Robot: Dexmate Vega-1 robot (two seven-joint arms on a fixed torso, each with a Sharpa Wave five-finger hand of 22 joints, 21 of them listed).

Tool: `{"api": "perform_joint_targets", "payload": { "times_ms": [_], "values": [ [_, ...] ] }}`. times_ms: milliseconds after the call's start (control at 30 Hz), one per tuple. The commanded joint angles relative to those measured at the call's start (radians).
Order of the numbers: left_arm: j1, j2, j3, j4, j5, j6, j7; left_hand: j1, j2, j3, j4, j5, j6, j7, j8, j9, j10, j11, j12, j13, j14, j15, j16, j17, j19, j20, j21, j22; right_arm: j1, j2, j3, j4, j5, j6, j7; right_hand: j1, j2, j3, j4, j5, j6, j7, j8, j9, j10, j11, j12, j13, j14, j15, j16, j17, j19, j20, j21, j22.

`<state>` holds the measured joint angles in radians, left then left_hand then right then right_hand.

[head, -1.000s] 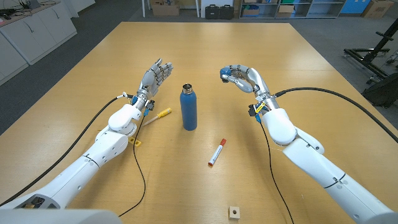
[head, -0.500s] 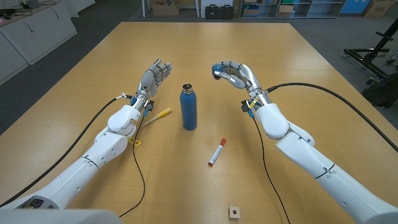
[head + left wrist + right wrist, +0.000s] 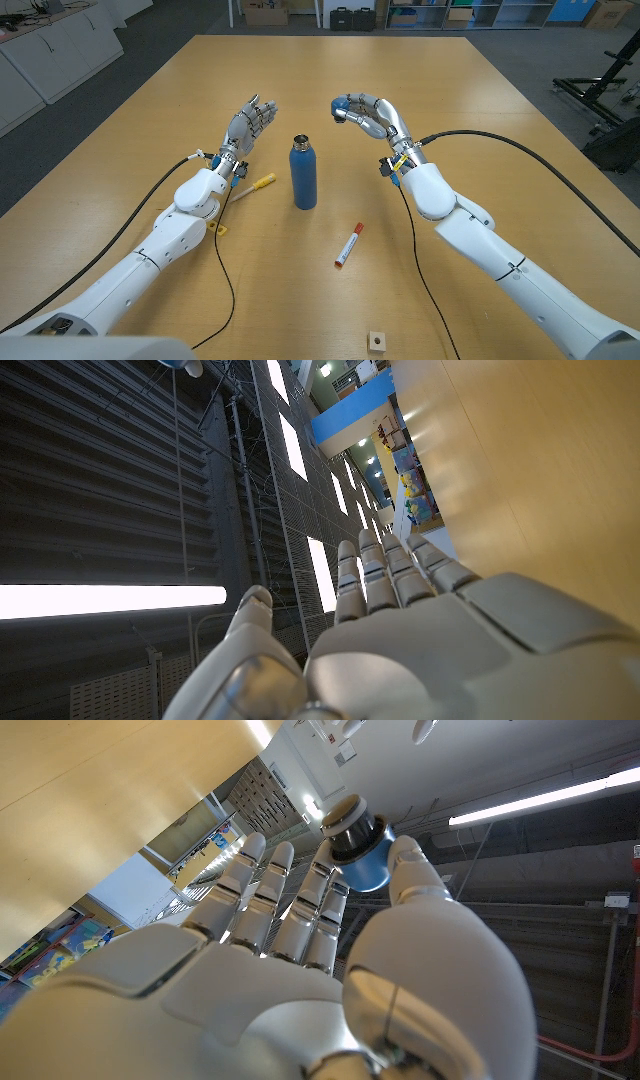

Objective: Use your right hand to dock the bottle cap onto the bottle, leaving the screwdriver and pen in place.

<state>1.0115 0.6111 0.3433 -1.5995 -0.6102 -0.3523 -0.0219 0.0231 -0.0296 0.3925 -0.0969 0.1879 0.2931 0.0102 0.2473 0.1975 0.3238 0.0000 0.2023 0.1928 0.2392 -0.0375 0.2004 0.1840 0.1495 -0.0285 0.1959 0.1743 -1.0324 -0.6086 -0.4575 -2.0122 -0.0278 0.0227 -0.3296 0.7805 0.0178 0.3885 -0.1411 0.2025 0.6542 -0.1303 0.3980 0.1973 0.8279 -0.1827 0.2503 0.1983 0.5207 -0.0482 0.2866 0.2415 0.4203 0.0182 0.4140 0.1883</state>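
1. The right hand (image 3: pixel 368 113) is raised over the light wooden table (image 3: pixel 480 110), to the right of the bottle and slightly beyond it, with its fingers curled toward the bottle.
2. A small blue bottle cap with a black-and-silver threaded end (image 3: pixel 342 105) is pinched at the tips of the right hand's fingers; in the right wrist view the cap (image 3: pixel 358 854) sits between the thumb on one side and the other fingertips (image 3: pixel 335 878) on the other, well out from the palm.
3. The cap is near the bottle's mouth but apart from it, off to the right and a little higher in the head view.
4. The tall blue metal bottle with an open silver neck (image 3: pixel 303 173) stands upright near the middle of the table, uncapped, between the two hands.
5. The left hand (image 3: pixel 249 124) is to the left of the bottle, its fingers straight and slightly spread, holding nothing; the left wrist view shows its palm (image 3: pixel 420 650) with the fingers close side by side.
6. A screwdriver with a yellow handle (image 3: pixel 254 185) lies on the table just beside the left wrist.
7. A white pen with a red cap (image 3: pixel 348 245) lies in front of the bottle, to its right, clear of both hands.
8. A small pale wooden cube with a dark dot (image 3: pixel 376 341) sits near the table's near edge.
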Motion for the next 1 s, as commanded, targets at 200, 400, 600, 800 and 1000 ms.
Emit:
{"api": "perform_joint_targets", "payload": {
  "times_ms": [200, 400, 600, 800, 1000],
  "values": [
    [0.007, 0.003, -0.001, -0.01, -0.003, 0.005, 0.003, 0.002, 0.007, 0.001, -0.006, -0.002, 0.01, -0.006, -0.005, 0.006, 0.007, -0.002, 0.001, 0.003, 0.009, -0.004, -0.003, 0.002, -0.001, -0.001, 0.0, 0.005, 0.039, 0.01, -0.057, 0.001, -0.013, 0.027, 0.04, -0.004, 0.035, 0.001, 0.003, 0.004, 0.1, -0.091, 0.004, 0.004, 0.054, -0.038, 0.002, 0.005, 0.01, -0.042, -0.004, 0.0, 0.002, 0.005, -0.003, 0.003],
    [0.011, 0.004, -0.003, -0.012, -0.002, 0.001, 0.005, 0.002, 0.007, 0.001, -0.006, -0.002, 0.01, -0.004, -0.006, 0.006, 0.006, -0.002, 0.001, 0.003, 0.008, -0.004, -0.004, 0.002, -0.001, 0.0, 0.0, 0.005, 0.049, 0.012, -0.075, 0.001, -0.026, 0.035, 0.052, -0.004, 0.035, 0.0, 0.004, 0.003, 0.1, -0.091, 0.003, 0.004, 0.055, -0.038, 0.0, 0.005, 0.01, -0.044, -0.005, 0.0, 0.0, 0.007, -0.005, 0.003],
    [0.016, 0.005, -0.008, -0.016, -0.001, -0.002, 0.009, 0.002, 0.007, 0.001, -0.006, -0.002, 0.011, -0.005, -0.006, 0.006, 0.007, -0.004, 0.001, 0.003, 0.009, -0.004, -0.004, 0.002, -0.001, 0.0, 0.0, 0.005, 0.057, 0.022, -0.092, 0.01, -0.04, 0.044, 0.053, -0.005, 0.036, 0.0, 0.004, 0.003, 0.101, -0.091, 0.002, 0.004, 0.056, -0.039, -0.001, 0.005, 0.014, -0.047, -0.004, 0.001, -0.003, 0.009, -0.006, 0.003],
    [0.019, 0.008, -0.01, -0.021, -0.001, -0.001, 0.013, 0.002, 0.007, 0.001, -0.007, -0.002, 0.011, -0.005, -0.006, 0.006, 0.007, -0.004, 0.001, 0.003, 0.008, -0.004, -0.004, 0.002, -0.001, -0.001, 0.0, 0.005, 0.06, 0.028, -0.106, 0.014, -0.057, 0.058, 0.054, -0.005, 0.038, -0.001, 0.005, 0.003, 0.103, -0.091, 0.002, 0.004, 0.056, -0.039, -0.002, 0.005, 0.015, -0.051, -0.004, 0.001, -0.004, 0.011, -0.007, 0.003],
    [0.021, 0.011, -0.013, -0.025, 0.001, 0.003, 0.017, 0.002, 0.007, 0.0, -0.007, -0.002, 0.011, -0.006, -0.007, 0.006, 0.008, -0.004, 0.001, 0.003, 0.009, -0.003, -0.004, 0.002, -0.002, 0.0, 0.0, 0.005, 0.06, 0.03, -0.114, 0.016, -0.053, 0.077, 0.068, -0.006, 0.039, -0.001, 0.005, 0.002, 0.104, -0.091, 0.002, 0.004, 0.057, -0.039, -0.002, 0.005, 0.017, -0.054, -0.003, 0.001, -0.005, 0.012, -0.008, 0.003]
  ]
}}
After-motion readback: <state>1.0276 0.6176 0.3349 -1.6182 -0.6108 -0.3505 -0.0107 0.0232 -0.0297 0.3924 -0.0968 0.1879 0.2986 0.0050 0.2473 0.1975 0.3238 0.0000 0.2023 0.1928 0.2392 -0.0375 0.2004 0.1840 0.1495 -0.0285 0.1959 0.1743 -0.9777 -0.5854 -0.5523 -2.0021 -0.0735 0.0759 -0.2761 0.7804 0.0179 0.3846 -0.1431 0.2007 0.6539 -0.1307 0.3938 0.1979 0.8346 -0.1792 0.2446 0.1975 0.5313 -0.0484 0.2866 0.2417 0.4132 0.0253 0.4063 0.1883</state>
